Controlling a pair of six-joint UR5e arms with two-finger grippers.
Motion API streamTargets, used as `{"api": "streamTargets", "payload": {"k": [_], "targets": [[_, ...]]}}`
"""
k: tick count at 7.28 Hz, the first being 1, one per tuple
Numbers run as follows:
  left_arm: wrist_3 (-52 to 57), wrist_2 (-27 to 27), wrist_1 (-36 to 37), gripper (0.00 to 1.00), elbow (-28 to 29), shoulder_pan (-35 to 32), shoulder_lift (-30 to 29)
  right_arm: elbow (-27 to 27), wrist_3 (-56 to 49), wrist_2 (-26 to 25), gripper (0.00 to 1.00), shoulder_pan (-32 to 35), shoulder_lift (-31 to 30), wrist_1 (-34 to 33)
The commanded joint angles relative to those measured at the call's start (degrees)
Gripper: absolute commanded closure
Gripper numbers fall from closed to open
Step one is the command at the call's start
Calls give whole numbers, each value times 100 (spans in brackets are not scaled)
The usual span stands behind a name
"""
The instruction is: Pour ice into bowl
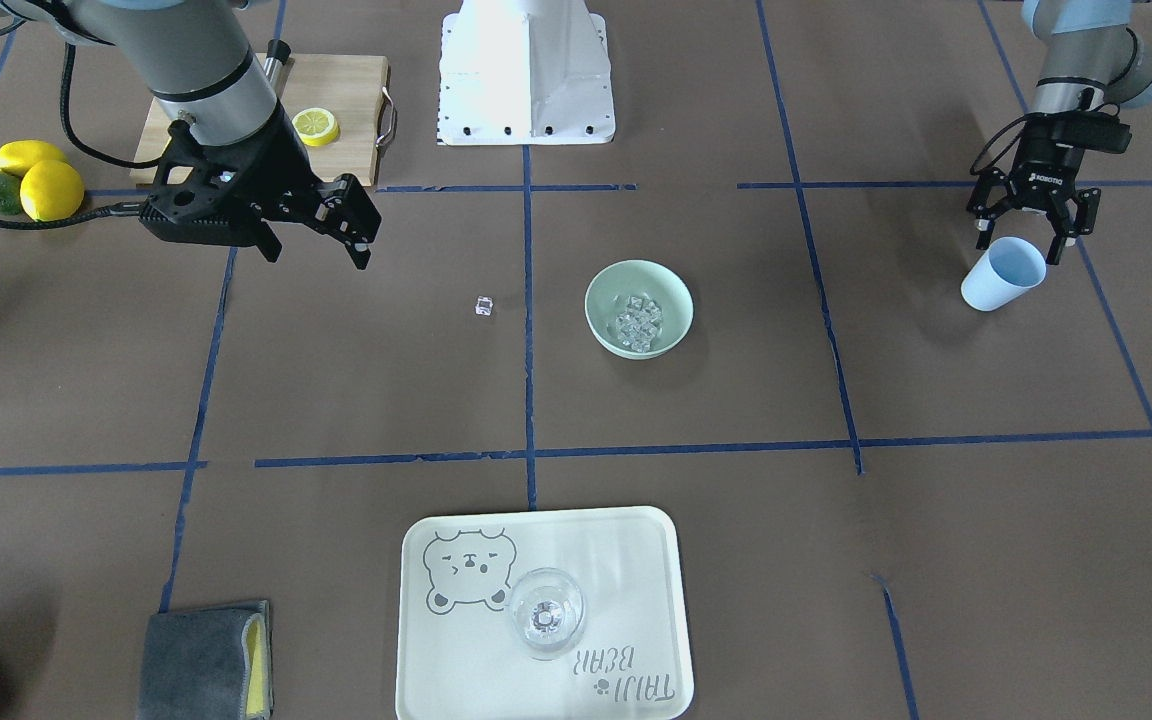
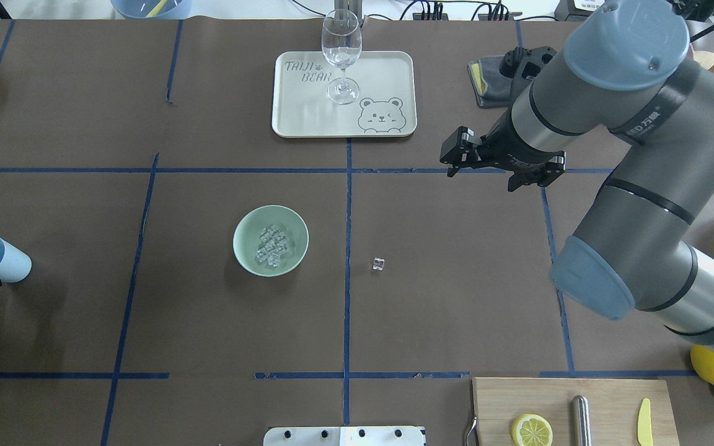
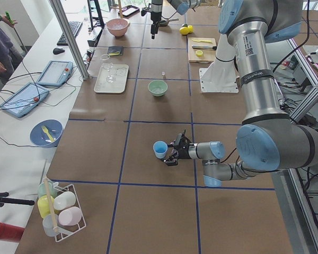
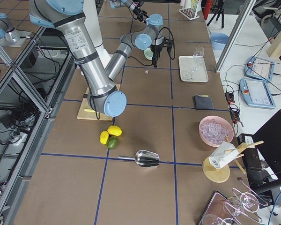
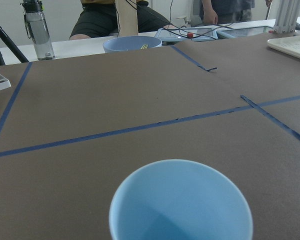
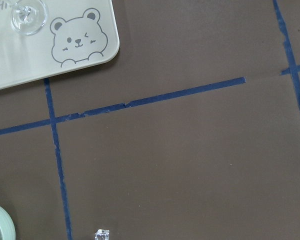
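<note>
The pale mint-green bowl (image 1: 601, 285) stands mid-table with a heap of clear ice (image 1: 639, 320) inside; it also shows in the overhead view (image 2: 242, 232). One loose ice cube (image 1: 483, 306) lies on the table beside it, also seen overhead (image 2: 379, 264). My left gripper (image 1: 1020, 238) is open, low over the table, right behind an upright light blue cup (image 1: 1004, 275). The cup (image 5: 180, 200) fills the bottom of the left wrist view and looks empty. My right gripper (image 1: 364, 235) is open and empty, hovering away from the bowl.
A cream tray (image 1: 636, 560) with a wine glass (image 1: 546, 612) sits across the table. A cutting board (image 1: 346, 75) with a lemon slice, lemons (image 1: 36, 180) and a grey cloth (image 1: 204, 660) lie on my right side. A pink bowl of ice (image 4: 216, 131) and a metal scoop (image 4: 145, 158) sit farther off.
</note>
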Motion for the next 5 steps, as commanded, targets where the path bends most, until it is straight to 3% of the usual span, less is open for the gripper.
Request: {"api": "streamTargets", "payload": {"k": [1, 3, 5], "targets": [[-3, -713, -2, 0, -269, 0, 235, -71, 155, -176, 0, -332, 28, 2], [-3, -1424, -2, 0, -874, -8, 901, -499, 497, -360, 0, -683, 464, 29], [-116, -2023, 41, 0, -1157, -52, 1140, -1158, 569, -712, 0, -1044, 940, 46]]}}
